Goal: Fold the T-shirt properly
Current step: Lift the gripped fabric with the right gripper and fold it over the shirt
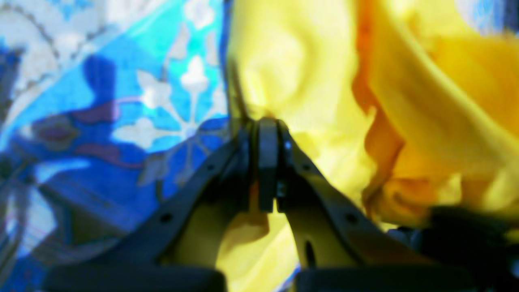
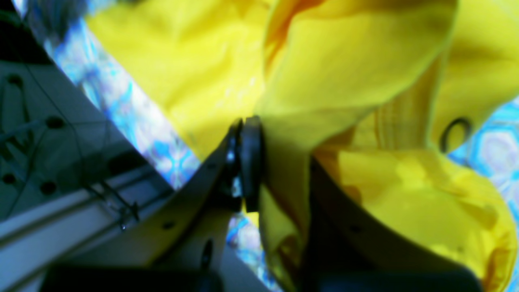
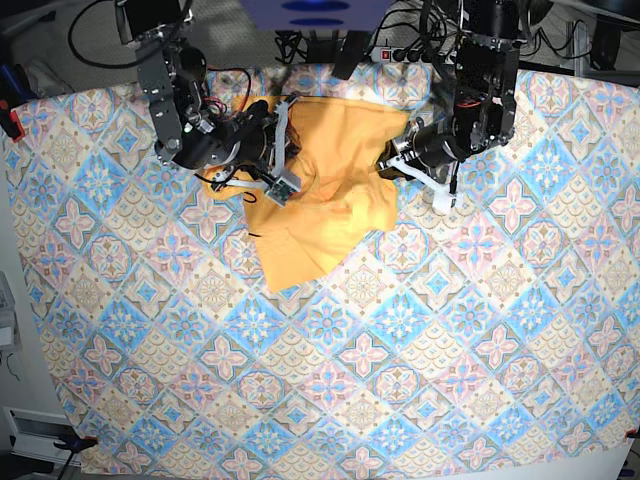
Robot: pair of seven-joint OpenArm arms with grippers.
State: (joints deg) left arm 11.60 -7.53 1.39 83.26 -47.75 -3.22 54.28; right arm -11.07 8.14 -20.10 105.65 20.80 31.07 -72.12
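On the patterned tablecloth [image 3: 400,330], I have both grippers, left gripper [image 1: 267,134] and right gripper [image 2: 246,134], pinched on the T-shirt [image 3: 330,200], whose thin cloth could slip between their fingertips.

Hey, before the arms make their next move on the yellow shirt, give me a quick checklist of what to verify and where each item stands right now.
1. Left gripper shut on the T-shirt: ok, jaws closed at the cloth's edge.
2. Right gripper shut on the T-shirt: ok, fabric pinched between the jaws.
3. Shirt lying flat: not ok, it is bunched and rumpled between the two arms.
4. Fold finished: not ok, no tidy rectangle yet.
5. Tablecloth caught in either grip: no, only shirt cloth between the jaws.
6. Tablecloth around the shirt free of other things: ok, in the base view.
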